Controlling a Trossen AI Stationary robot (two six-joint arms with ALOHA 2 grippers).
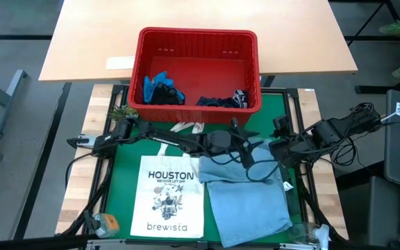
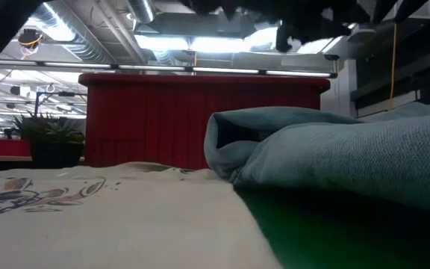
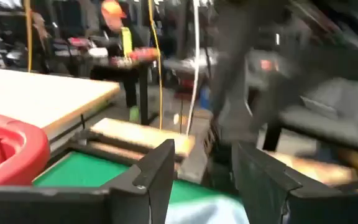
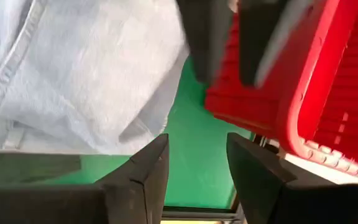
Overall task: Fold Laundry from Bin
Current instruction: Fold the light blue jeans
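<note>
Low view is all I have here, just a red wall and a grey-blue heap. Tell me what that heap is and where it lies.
Observer: It is the light blue denim shirt, partly folded on the green mat, beside the white tote bag.
Operator: Report what remains in the bin.
Observer: The red bin holds a bright blue garment at one end and a dark navy one near the other.
Operator: Give me the grippers.
Observer: The left gripper and right gripper are both open and empty, above the shirt's bin-side edge.
</note>
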